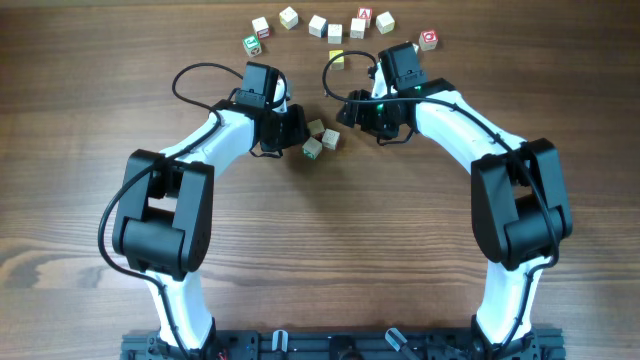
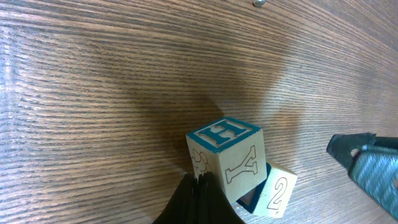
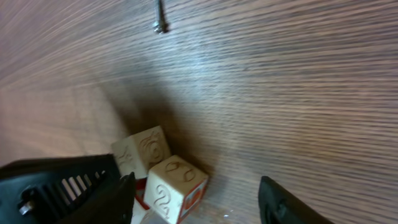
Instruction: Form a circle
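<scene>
Three pale wooden letter cubes make up the cube cluster (image 1: 319, 138) you see from overhead. They are bunched tight on the bench (image 1: 80, 120) between your two arms, and no ring is formed. Your left gripper (image 1: 298, 130) sits just left of the cluster, and your right gripper (image 1: 345, 115) sits just beyond its far right corner. Farther back lies a loose arc of cubes (image 1: 318, 25), with a yellow cube (image 1: 336, 58) just in front of it.

From your left wrist, the jaws are pinched together into one dark tip, holding nothing. That tip meets the lower edge of the E cube (image 2: 227, 155), and a cube marked 2 (image 2: 277, 193) leans against it.

From your right wrist, the jaws stand wide apart and grip nothing. Two cubes lie between them, close to the slotted finger (image 3: 68, 186), with bare wood before the other finger (image 3: 283, 205).
</scene>
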